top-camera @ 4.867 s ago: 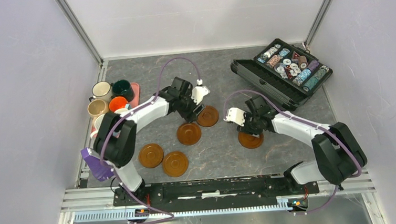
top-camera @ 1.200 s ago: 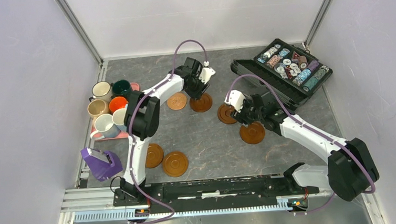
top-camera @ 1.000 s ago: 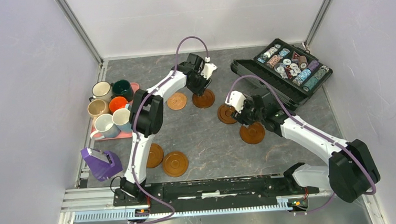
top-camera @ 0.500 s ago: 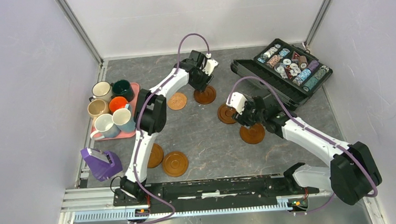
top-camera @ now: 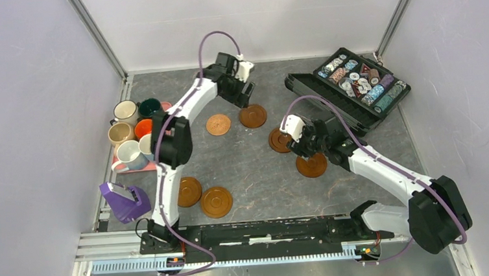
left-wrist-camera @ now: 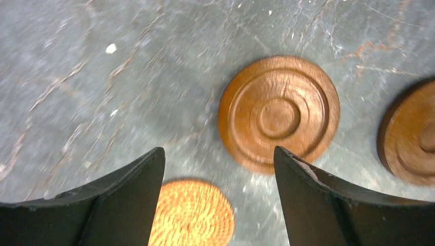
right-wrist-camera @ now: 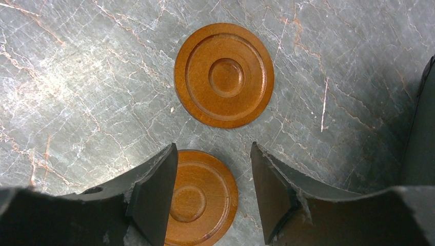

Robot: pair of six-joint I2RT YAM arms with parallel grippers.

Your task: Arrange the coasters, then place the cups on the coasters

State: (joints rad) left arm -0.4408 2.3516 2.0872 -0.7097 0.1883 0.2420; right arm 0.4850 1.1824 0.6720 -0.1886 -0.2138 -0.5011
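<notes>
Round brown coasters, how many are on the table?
6 coasters: a woven one and a wooden one at far centre; two by the right gripper; two at near left.

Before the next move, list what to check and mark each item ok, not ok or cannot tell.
1. Left hand open and empty: ok.
2. Right hand holding nothing: ok.
3. Six coasters lying flat, none stacked: ok.
4. Coasters grouped together: not ok; two lie apart near the arm bases.
5. Cups on coasters: not ok; all sit on the pink tray.
6. Left elbow clear of the cups: cannot tell; it overlaps them from above.
</notes>
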